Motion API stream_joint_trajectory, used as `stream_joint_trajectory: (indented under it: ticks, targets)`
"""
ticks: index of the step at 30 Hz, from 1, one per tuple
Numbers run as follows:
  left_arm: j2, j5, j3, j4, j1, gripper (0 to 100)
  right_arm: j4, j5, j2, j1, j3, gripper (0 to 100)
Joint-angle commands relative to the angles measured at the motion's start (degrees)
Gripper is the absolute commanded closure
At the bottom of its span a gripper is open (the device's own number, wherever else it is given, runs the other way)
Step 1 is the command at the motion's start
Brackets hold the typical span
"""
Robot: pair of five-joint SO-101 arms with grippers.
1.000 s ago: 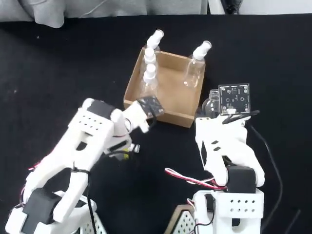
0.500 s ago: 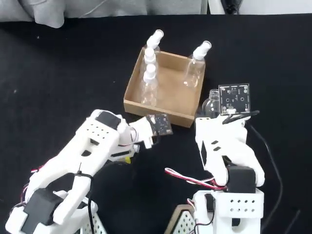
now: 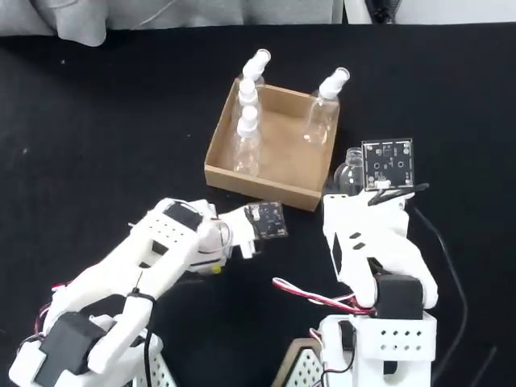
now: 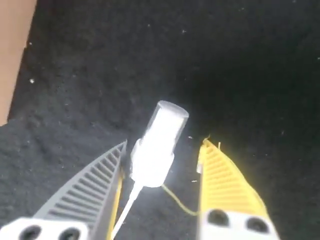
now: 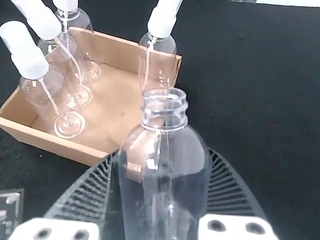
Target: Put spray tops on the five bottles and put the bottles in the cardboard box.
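Loose white plastic spray top (image 4: pixel 156 145) with a thin dip tube lies lengthwise between the fingers of the left end effector (image 4: pixel 164 144). Fingers spread, not pinching: grey ribbed finger (image 4: pixel 95 190) just beside the collar, yellow ribbed finger (image 4: pixel 222 190) farther off, strip of dark bench showing between. Tube runs back toward the wrist along the grey finger. Can't tell whether the top rests on the cloth or touches the grey finger. Right end effector (image 5: pixel 162 152) is pressed onto both sides of a clear plastic bottle with an open threaded neck (image 5: pixel 162 200), upright, no top on it. In the high view this bottle stands just beside the near corner of the box on the right arm's side, partly hidden by the right arm's wrist camera board (image 3: pixel 387 164). One open brown cardboard box (image 3: pixel 258 184). Inside it are four clear plastic bottles with white spray tops fitted, upright: three in a row (image 3: pixel 247 129) along the wall on the left arm's side, one (image 3: pixel 321 117) in the far corner on the right arm's side. Count: five bottles, four capped in the box, one uncapped in the right end effector; five spray tops, four fitted, one loose. Left arm (image 3: pixel 153 258) is stretched out in front of the box's near wall, its wrist end near that wall but apart from it. All on a black cloth-covered bench (image 3: pixel 97 121).
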Motion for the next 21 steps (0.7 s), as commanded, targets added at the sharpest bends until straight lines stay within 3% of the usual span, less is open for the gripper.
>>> stream_joint_trajectory:
  ticks: [1,6,13,21]
  targets:
    - [-2.5,-0.5,-0.6,-0.7,1.0,79,-1.7,0.1,-1.4,1.0,-2.7,86.4]
    - [0.2,-0.5,-1.0,-0.7,1.2,80,-1.7,0.1,-1.4,1.0,-2.6,86.4]
    - [7.6,-0.1,-4.6,-0.1,1.2,94,-1.9,0.1,-1.4,1.0,-2.5,86.4]
    - [7.9,3.3,-5.5,-0.1,0.9,97,-2.5,0.1,-1.4,1.1,-2.3,86.4]
